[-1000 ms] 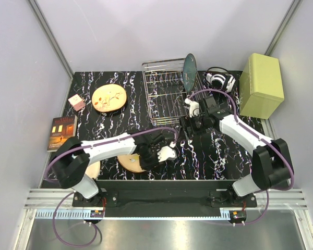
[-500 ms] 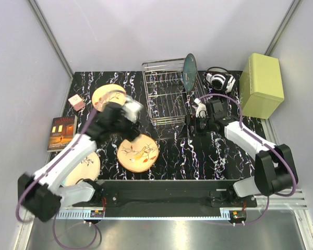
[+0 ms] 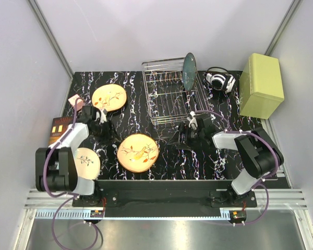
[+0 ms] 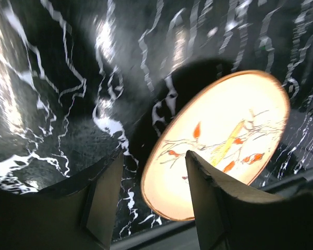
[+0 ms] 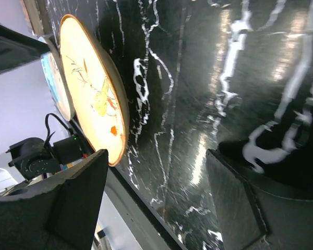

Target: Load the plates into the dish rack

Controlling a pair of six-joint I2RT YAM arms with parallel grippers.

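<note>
While both arms sit low over the black marbled desk (image 3: 208,156), neither tool holds anything. Left tool (image 3: 107,130) is by the left side of the desk, between the far tan plate (image 3: 109,97) and the middle tan plate (image 3: 138,152). In the left wrist view the left tool (image 4: 154,159) is about half open, fingers (image 4: 101,200) apart, nothing between them. Past the fingers lies a tan plate with a twig motif (image 4: 219,140), flat on the desk near its front edge, not touched.

Right tool (image 3: 180,134) is just off the near right corner of the dish rack (image 3: 161,99), pointing left toward the middle tan plate. In the right wrist view the right tool (image 5: 156,156) is spread and also empty. The middle tan plate (image 5: 94,88) is well ahead of it, with another plate (image 5: 55,86) partly seen behind.

Plates:
- The teal plate (image 3: 189,72) stands on edge in the right end of the dish rack.
- The far tan plate is flat on the desk, left of the rack.
- The middle tan plate is flat near the front edge.
- A third tan plate (image 3: 87,162) is at the near left corner, partly covered by the left arm.

Other stuff: pale green box (image 3: 261,86) at far right, headphones (image 3: 220,80) between it and the rack, a book (image 3: 58,131) and a small pink box (image 3: 76,102) at the left edge.
</note>
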